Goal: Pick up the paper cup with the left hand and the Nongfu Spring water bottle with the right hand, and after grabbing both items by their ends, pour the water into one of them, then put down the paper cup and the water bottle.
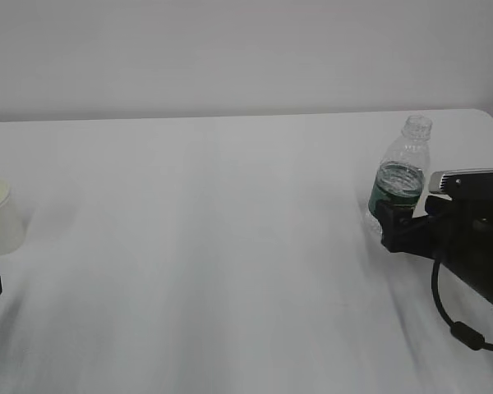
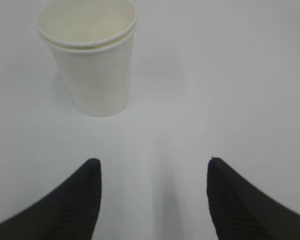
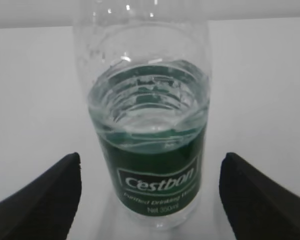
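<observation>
Paper cup (image 2: 90,60) upright on the white counter (image 1: 230,246), far left in the exterior view, standing ahead of the left tool (image 2: 152,200) and off to its left side rather than on the centre line; gap of bare counter between cup base and the two dark fingertips (image 2: 75,200), nothing touching. Left tool spread fairly wide and empty. Across the counter, well apart, Cestbon water bottle (image 3: 150,150) upright and uncapped, long axis vertical, water (image 3: 147,117) reaching just above the green label band. Bottle squarely between the jaws of the right tool (image 3: 150,195), spread very wide, with clear counter on either side of the label and no contact yet; in the exterior view the black tool right up against the bottle's lower half. Right arm plainly the nearer to its target: likely only a little further reach forward and a closing of the jaws needed there. Left arm with more to do, judging from the offset: a shift leftward and a reach forward before the cup sits between the fingers. Neither item lifted, pouring not yet begun.
</observation>
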You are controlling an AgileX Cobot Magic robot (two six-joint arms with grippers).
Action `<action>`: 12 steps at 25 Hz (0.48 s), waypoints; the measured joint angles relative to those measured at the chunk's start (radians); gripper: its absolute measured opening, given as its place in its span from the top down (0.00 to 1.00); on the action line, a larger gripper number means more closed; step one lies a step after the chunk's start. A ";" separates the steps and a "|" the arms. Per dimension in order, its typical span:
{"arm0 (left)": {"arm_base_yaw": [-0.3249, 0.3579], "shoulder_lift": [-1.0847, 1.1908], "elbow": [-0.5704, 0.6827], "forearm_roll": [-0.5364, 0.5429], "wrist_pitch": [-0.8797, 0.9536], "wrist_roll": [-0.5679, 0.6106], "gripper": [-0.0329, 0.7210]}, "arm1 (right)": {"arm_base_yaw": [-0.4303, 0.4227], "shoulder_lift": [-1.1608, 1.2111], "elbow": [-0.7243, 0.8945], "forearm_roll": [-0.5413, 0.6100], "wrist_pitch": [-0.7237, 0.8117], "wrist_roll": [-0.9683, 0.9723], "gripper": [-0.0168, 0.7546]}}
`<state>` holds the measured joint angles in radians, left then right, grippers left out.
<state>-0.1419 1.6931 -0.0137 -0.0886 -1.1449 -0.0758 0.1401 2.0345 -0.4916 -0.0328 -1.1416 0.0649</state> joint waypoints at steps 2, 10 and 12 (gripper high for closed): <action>0.000 0.000 0.000 0.000 0.000 0.000 0.33 | 0.000 0.016 -0.016 0.000 0.000 0.000 0.12; 0.000 0.000 0.000 0.000 0.000 0.000 0.33 | 0.000 0.073 -0.065 -0.008 0.000 0.012 0.13; 0.000 0.000 0.000 0.000 0.000 0.000 0.33 | 0.000 0.078 -0.076 -0.011 0.000 0.017 0.13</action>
<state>-0.1419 1.6931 -0.0137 -0.0886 -1.1449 -0.0758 0.1401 2.1127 -0.5680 -0.0433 -1.1416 0.0818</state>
